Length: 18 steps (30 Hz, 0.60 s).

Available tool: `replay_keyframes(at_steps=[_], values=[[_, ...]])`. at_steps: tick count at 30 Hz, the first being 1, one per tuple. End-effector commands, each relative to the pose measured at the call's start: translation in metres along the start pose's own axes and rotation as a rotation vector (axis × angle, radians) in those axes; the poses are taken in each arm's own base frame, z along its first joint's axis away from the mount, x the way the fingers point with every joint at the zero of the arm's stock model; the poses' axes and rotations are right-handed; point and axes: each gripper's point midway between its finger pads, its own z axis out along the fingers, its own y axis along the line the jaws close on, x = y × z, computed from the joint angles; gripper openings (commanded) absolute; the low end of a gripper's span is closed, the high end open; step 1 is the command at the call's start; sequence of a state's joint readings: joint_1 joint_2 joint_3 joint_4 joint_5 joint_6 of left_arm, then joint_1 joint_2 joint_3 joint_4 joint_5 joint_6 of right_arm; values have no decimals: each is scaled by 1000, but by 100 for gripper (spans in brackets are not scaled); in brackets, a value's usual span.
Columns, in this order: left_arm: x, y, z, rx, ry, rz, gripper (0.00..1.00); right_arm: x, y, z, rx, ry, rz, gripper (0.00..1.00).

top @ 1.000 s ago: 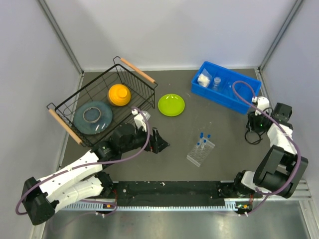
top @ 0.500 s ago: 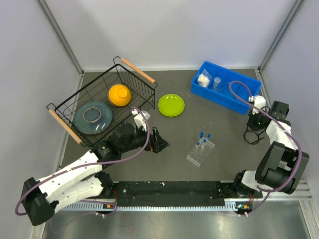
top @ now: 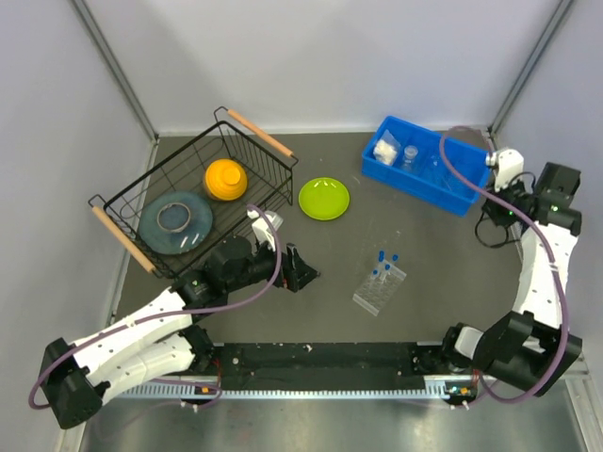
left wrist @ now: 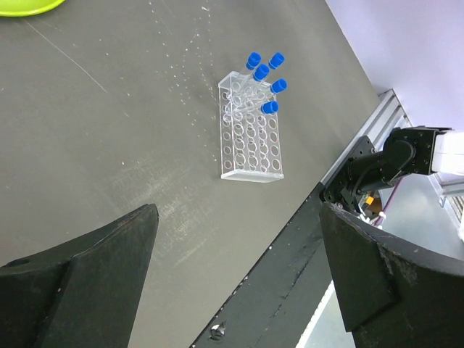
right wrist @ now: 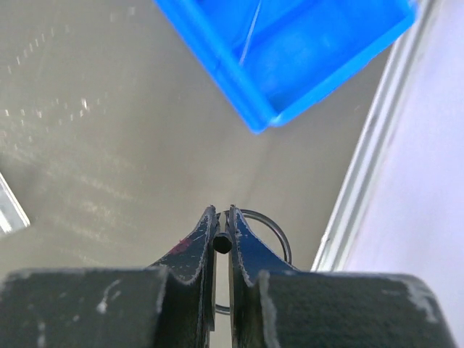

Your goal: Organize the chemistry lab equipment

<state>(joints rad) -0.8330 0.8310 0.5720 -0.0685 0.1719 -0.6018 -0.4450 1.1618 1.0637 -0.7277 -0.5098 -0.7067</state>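
- Comparing the overhead view with a second ago: the right gripper [top: 492,226] has left its low spot on the table. It has swung up and toward the far side, and now sits just off the near-right corner of the blue plastic bin [top: 410,188]. What it carries is too small to tell here.
- Same view: the bin holds the white-filled clear packet [top: 384,149] and the tiny clear cup [top: 411,153]. The clear plastic grid rack [top: 379,287] with the small clear blue-capped tubes [top: 386,266] stands mid-table, unmoved. The left gripper [top: 300,268] is also unmoved.
- Left wrist view: the left jaws are spread wide with nothing between them. The rack lies ahead, well apart from them, with five tubes in its far rows.
- Right wrist view: the jaws were half open a second ago and are now pressed together, pinching the thin black loop [right wrist: 278,226]. Most of the ring sticks out to the right of the fingers, off the table, and the bin corner lies ahead.
- Judgement: the loop pick-up looks done. Next comes the carry over the bin wall and release. A pinch on so thin a ring could slip or let it swing.
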Motion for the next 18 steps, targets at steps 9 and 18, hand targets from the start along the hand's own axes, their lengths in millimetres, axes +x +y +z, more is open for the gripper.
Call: replay_keyframes(at_steps=[9,18], values=[[-2,3,-3,22,-48,67,99,-153,-38,7,-55,-193,-26,0],[7,8,-2,46,-71,74,99,-177,-67,82,-72,-140,32,0]])
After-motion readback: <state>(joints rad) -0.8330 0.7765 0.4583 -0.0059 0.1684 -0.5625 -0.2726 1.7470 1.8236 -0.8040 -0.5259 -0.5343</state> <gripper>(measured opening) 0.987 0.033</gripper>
